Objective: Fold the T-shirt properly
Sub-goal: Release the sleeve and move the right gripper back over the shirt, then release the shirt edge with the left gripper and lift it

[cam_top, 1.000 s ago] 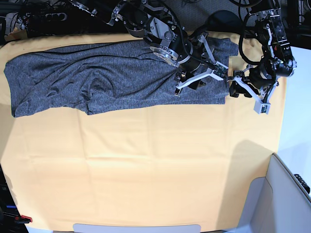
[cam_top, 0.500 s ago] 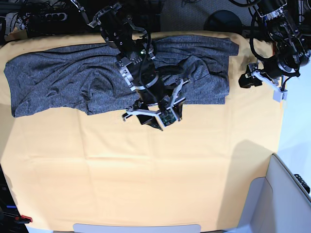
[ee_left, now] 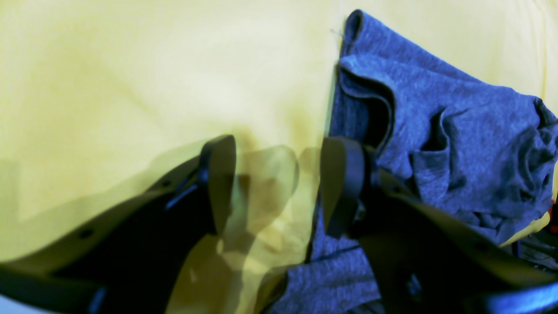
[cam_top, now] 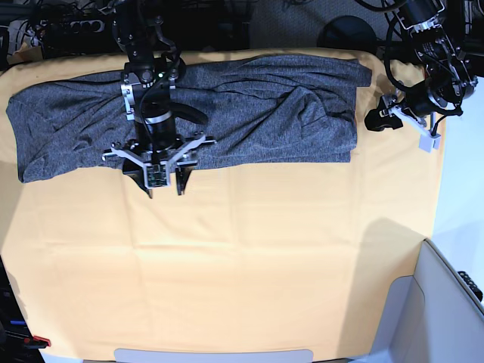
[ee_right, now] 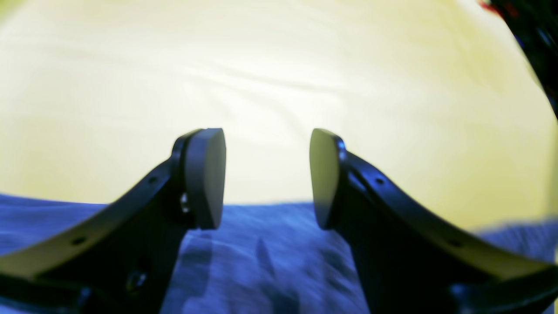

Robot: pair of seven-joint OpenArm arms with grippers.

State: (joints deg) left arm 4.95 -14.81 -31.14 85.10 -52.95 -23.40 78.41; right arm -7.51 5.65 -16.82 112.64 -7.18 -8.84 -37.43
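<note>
Right end effector (cam_top: 165,184) agape, T-shirt (cam_top: 249,106), yellow-orange cloth (cam_top: 249,265)

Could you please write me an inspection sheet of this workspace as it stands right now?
Surface: yellow-orange cloth covers the table, faint creases.
Job's things: T-shirt lies in a long rumpled band along the far edge, bunched folds near its right end, not neatly folded.
Clutter: nothing seen on the cloth.
Grippers: right gripper open, empty, at the shirt's near edge; left gripper open, empty, beside the shirt's right end.
Cables: black cables run behind the table and along both arms.
Surroundings: grey bin at the near right corner; a red-tipped tool at the near left.
</note>
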